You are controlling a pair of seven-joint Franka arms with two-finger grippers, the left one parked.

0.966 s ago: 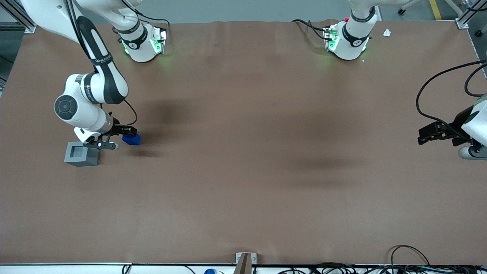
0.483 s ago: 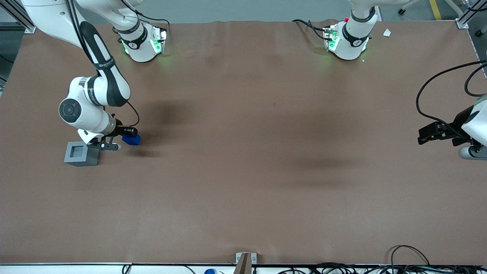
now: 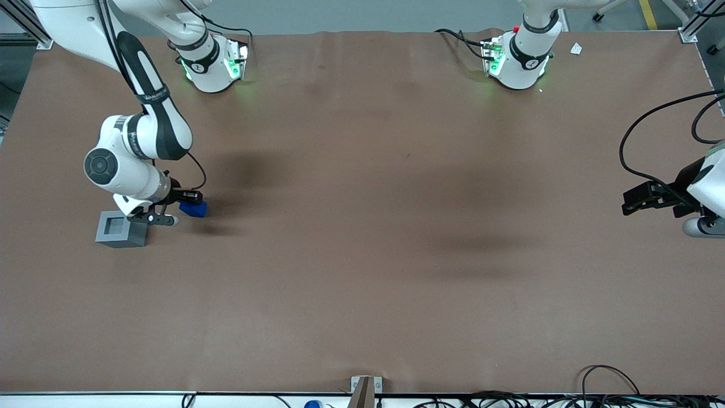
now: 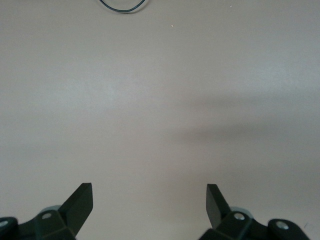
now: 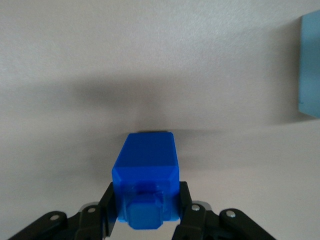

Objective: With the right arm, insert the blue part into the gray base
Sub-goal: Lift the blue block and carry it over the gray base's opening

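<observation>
The blue part (image 3: 193,209) is a small bright-blue block held between the black fingers of my right gripper (image 3: 188,207), low over the brown table. In the right wrist view the gripper (image 5: 145,204) is shut on the blue part (image 5: 146,165), with one finger (image 5: 106,206) pressed against each side and the stepped end facing the camera. The gray base (image 3: 119,229), a light-gray cube with a square recess in its top, stands on the table beside the gripper, slightly nearer the front camera. One edge of the gray base (image 5: 311,65) shows in the wrist view.
The brown table mat (image 3: 362,238) stretches wide toward the parked arm's end. The two arm pedestals (image 3: 215,65) (image 3: 518,62) stand along the table edge farthest from the front camera. Cables (image 3: 612,391) lie at the near edge.
The right arm's wrist has shifted a little, and the held blue part has moved a few pixels toward the gray base. The base has not moved.
</observation>
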